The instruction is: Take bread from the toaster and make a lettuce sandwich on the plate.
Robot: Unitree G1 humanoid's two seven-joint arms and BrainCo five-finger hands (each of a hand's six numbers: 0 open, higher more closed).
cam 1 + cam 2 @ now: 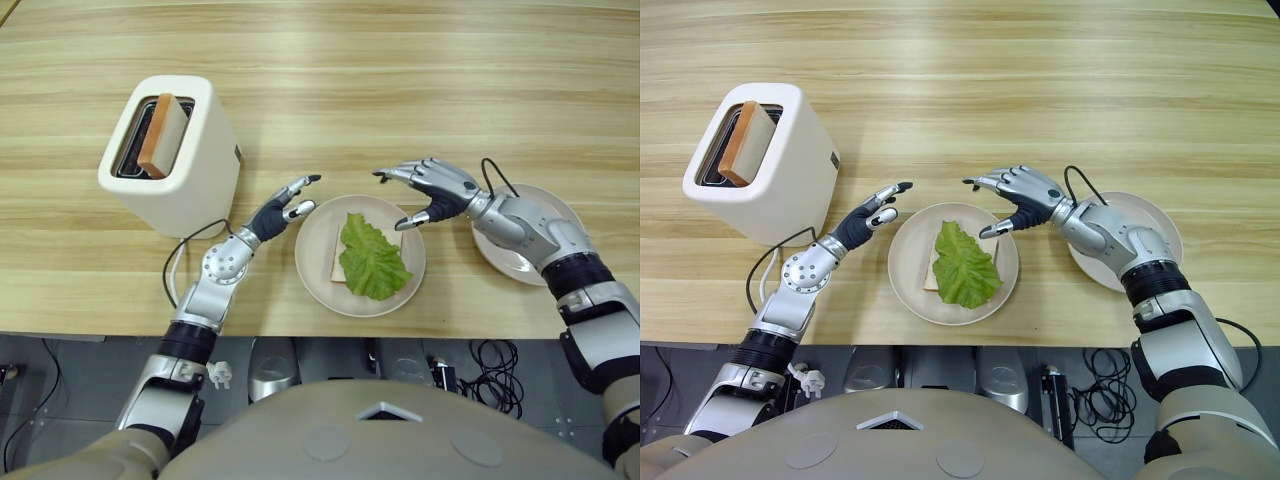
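Plate (312,262): bread slice (338,268) under lettuce leaf (372,258). My left hand (280,212), just left of plate: released, empty. My right hand (432,185), over plate's right rim: spread, empty. Toaster (190,170), further left of plate: second slice (163,135) in slot. Risk: a skewed pull tips toaster

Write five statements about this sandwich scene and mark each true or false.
1. A bread slice stands in the cream box-shaped toaster. True.
2. The green lettuce leaf lies on top of the toaster. False: it lies on bread on the round beige plate.
3. The left robot hand grips the toaster. False: it is open beside the plate, holding nothing.
4. The right robot hand is open, holding nothing. True.
5. A top slice covers the lettuce. False: the leaf is uncovered.
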